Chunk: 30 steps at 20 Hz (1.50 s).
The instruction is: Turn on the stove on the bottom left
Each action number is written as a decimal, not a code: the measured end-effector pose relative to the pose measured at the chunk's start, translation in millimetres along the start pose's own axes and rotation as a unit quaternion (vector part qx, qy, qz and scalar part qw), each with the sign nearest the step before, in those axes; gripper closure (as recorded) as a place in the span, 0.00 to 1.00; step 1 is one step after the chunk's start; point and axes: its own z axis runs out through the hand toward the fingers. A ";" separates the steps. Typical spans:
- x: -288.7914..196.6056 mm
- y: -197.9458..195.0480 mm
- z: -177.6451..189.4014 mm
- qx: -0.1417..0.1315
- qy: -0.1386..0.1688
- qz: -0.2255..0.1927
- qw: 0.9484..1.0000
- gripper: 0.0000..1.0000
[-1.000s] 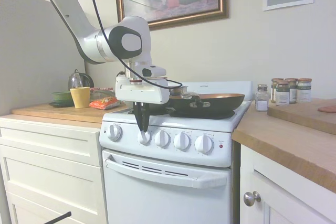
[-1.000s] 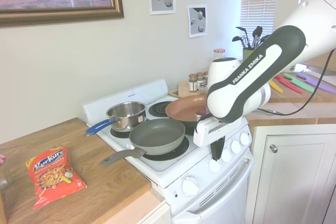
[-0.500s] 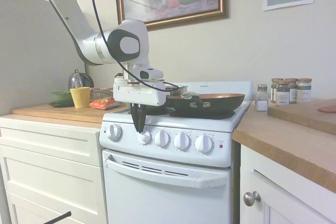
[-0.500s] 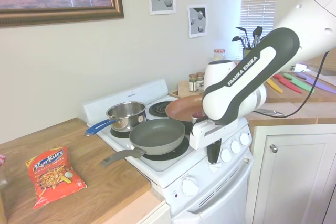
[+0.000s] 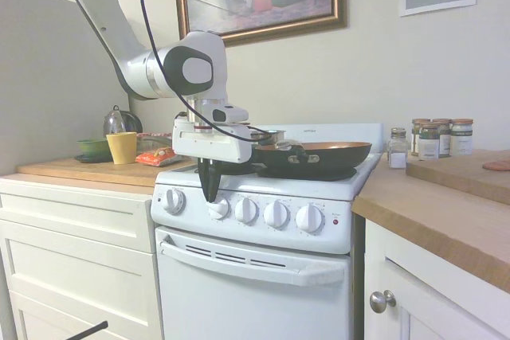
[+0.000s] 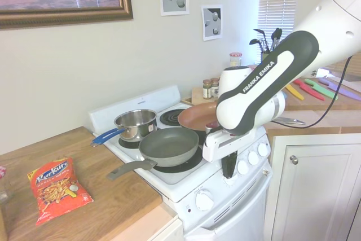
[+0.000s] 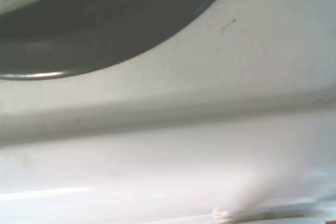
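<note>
Jaws look closed at the stove's second knob, pans crowding above.

On the stove: copper pan at front right, grey pan at front left, steel pot behind that. Along the front panel, five knobs in a row; gripper just above the second from left. Left counter: chip bag. Right counter: spice jars.
</note>
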 end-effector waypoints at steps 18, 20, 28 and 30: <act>-3.1 -1.2 14.0 -0.018 0.000 -0.005 1.000 1.00; -4.5 -1.9 17.7 -0.025 0.003 -0.004 1.000 1.00; -9.2 -4.6 24.7 -0.042 0.018 -0.002 0.999 1.00; -10.9 -5.6 25.4 -0.046 0.024 -0.001 0.999 1.00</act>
